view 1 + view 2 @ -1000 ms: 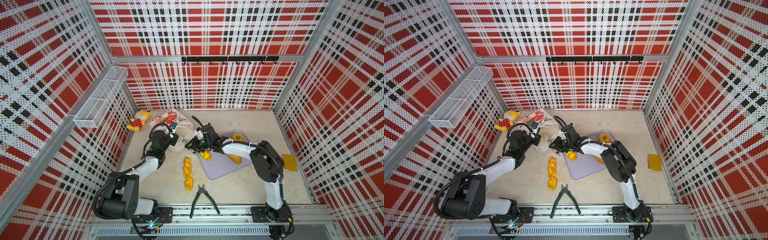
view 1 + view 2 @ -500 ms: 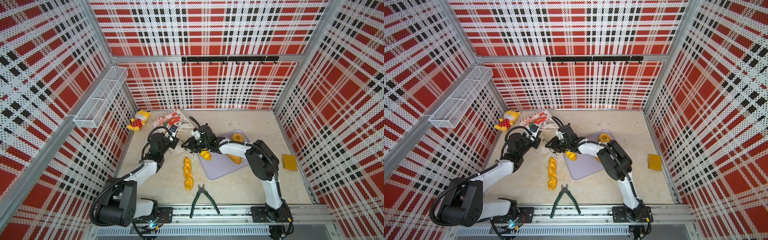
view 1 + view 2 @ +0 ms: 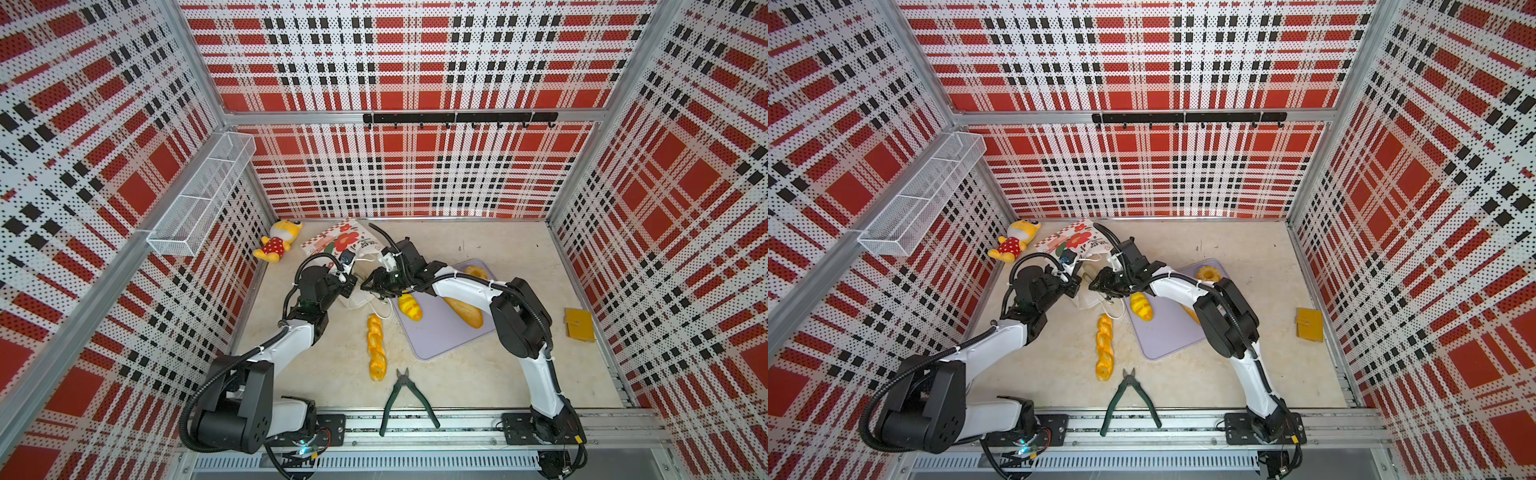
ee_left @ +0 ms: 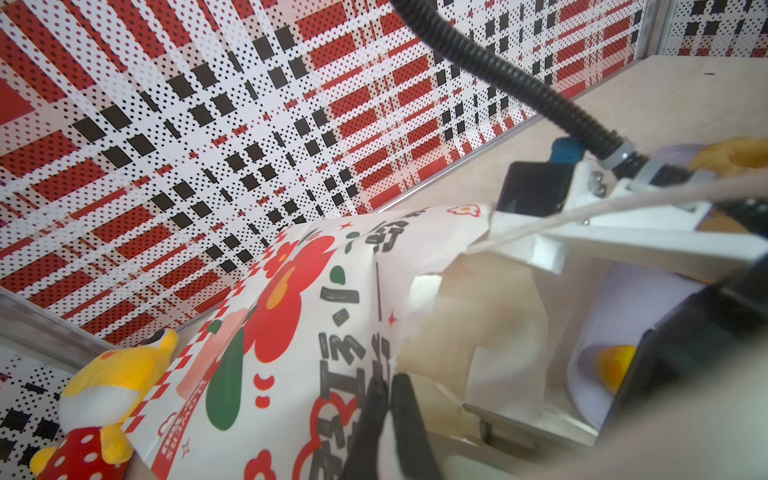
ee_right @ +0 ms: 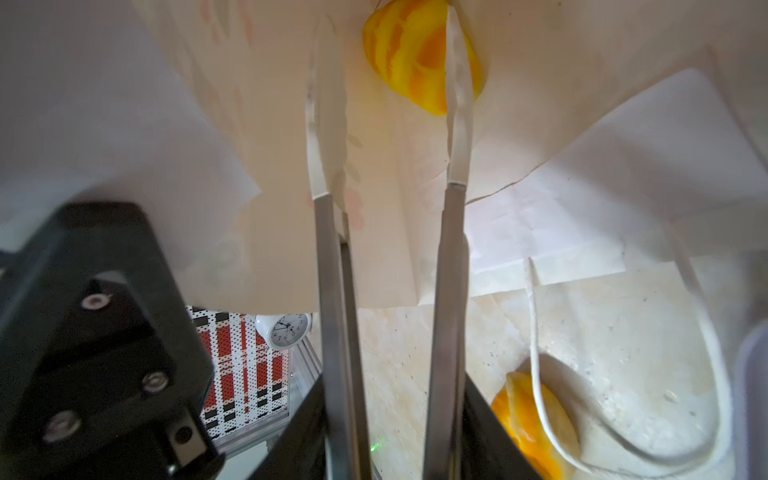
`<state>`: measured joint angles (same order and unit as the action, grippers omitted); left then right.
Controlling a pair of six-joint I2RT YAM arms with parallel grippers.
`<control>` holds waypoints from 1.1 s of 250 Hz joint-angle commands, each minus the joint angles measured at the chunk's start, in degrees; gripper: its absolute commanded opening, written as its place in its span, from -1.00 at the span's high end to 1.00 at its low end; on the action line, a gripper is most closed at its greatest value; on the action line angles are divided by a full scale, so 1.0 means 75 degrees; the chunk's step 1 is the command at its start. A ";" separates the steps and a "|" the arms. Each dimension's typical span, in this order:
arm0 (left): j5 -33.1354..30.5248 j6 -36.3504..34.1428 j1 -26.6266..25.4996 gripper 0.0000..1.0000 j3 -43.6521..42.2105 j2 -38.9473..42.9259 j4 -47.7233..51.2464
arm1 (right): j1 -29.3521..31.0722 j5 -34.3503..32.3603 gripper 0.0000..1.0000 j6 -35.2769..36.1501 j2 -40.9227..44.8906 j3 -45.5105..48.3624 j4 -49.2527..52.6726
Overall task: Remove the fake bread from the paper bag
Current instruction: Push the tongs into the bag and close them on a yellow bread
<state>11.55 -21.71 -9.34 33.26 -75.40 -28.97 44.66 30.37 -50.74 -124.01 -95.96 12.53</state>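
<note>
Since left gripper (image 4: 388, 399) clamps white flower-print paper bag (image 3: 343, 241), ctr-left in a top view, right gripper (image 5: 390, 25), w/ jaws apart, should straddle yellow-orange toy bun (image 5: 415, 62) fully & close gently.

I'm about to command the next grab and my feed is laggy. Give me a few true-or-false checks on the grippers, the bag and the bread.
1. The left gripper is shut on the paper bag at its edge. True.
2. The right gripper is shut on a bread. False: its jaws stand apart inside the bag, with a yellow bread at their tips, not gripped.
3. The twisted braid lies on the lilac tray. False: it lies on the table beside the tray.
4. Three breads lie on the tray. True: a small loaf, a long loaf and a ring.
</note>
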 commanded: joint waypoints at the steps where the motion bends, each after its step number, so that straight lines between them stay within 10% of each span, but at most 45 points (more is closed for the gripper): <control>1: 0.0078 -0.0015 0.0025 1.00 -0.0086 -0.0048 -0.0240 | 0.0033 -0.0112 0.09 0.0441 -0.0287 -0.0419 0.0353; 275: -0.0236 0.0214 -0.0020 1.00 -0.0050 -0.0236 -0.0345 | 0.0686 -0.1143 0.06 0.0843 -0.0308 0.0153 -0.0758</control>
<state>10.02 -20.82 -9.41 33.23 -76.90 -29.58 49.82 23.05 -45.89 -128.29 -90.80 7.25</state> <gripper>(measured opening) 0.050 0.467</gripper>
